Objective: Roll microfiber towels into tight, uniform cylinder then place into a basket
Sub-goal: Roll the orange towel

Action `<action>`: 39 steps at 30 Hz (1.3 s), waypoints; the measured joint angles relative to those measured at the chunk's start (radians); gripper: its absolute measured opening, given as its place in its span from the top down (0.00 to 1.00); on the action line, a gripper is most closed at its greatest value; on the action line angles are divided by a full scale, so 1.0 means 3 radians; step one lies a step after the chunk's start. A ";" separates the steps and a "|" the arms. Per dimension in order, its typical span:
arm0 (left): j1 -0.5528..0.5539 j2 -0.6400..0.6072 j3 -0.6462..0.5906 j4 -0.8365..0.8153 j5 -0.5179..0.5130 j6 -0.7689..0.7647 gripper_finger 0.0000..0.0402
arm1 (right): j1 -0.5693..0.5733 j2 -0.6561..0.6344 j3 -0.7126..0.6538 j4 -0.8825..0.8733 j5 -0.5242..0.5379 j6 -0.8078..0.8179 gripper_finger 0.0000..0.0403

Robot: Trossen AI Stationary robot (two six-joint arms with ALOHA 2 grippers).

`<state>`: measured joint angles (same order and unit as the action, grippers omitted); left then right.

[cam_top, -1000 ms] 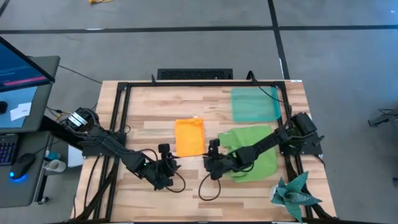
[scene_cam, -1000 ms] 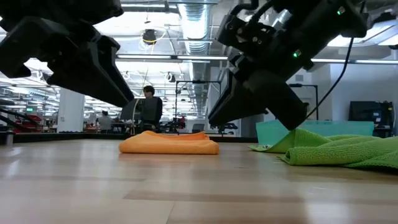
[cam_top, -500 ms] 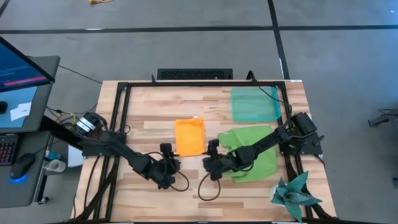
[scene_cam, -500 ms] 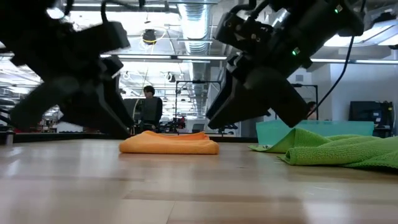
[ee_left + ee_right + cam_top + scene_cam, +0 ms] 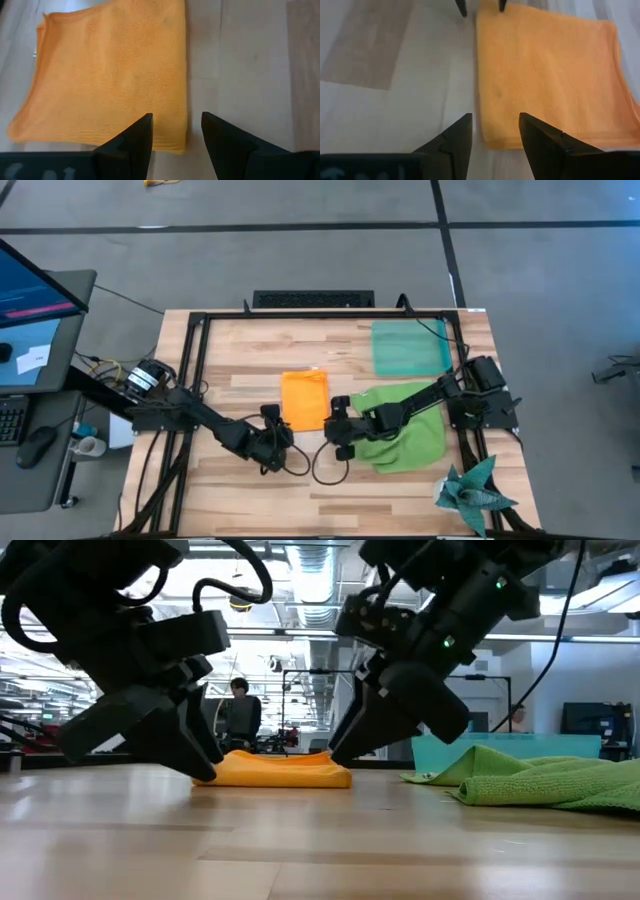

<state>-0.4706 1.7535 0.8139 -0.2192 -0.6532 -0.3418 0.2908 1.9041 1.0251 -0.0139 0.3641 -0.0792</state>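
Towels first: I see the orange towel [image 5: 305, 400] folded flat at the middle of the worktop [image 5: 240, 375], and the green towel [image 5: 412, 435] lying rumpled at centre right of the high view. Teal basket [image 5: 408, 347] sits in the upper right of the worktop, just above the green towel, nothing in it.

Left gripper [image 5: 282, 428] is low at the orange towel's lower left corner. In its wrist view its fingers [image 5: 134, 137] stand apart, holding nothing, with the towel's near edge between them.

Right gripper [image 5: 336, 420] is low at the towel's lower right corner, its arm crossing over the green towel. Its fingers [image 5: 457, 136] are spread too, nothing gripped, straddling the orange edge.

In the low view both grippers come down on either end of the orange towel [image 5: 272, 769], close to the wood.

Spiky dark teal cloth [image 5: 472, 490] lies at the lower right corner. Monitor [image 5: 35, 285] at far left, a person [image 5: 240, 712] standing in the room behind.
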 joint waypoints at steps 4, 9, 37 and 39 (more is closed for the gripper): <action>0.0044 0.0000 0.0000 0.0000 -0.0019 0.0076 0.60 | -0.0039 0.0000 -0.0080 0.0039 -0.0003 0.0001 0.53; 0.0097 0.0000 0.0000 -0.0001 0.0056 0.0078 0.60 | -0.0040 0.0000 -0.0131 0.0113 0.0002 0.0002 0.54; 0.0186 0.0293 0.0020 -0.0034 0.0041 -0.0021 0.82 | -0.0148 0.0298 -0.0116 0.0343 -0.0133 -0.0024 0.79; 0.0186 0.0281 0.0015 -0.0025 0.0080 -0.0015 0.89 | -0.0160 0.0282 -0.0118 0.0314 -0.0201 -0.0026 0.87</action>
<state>-0.4147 1.8379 0.8183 -0.2267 -0.6293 -0.3463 0.2429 1.9887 0.9897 0.0803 0.3037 -0.0870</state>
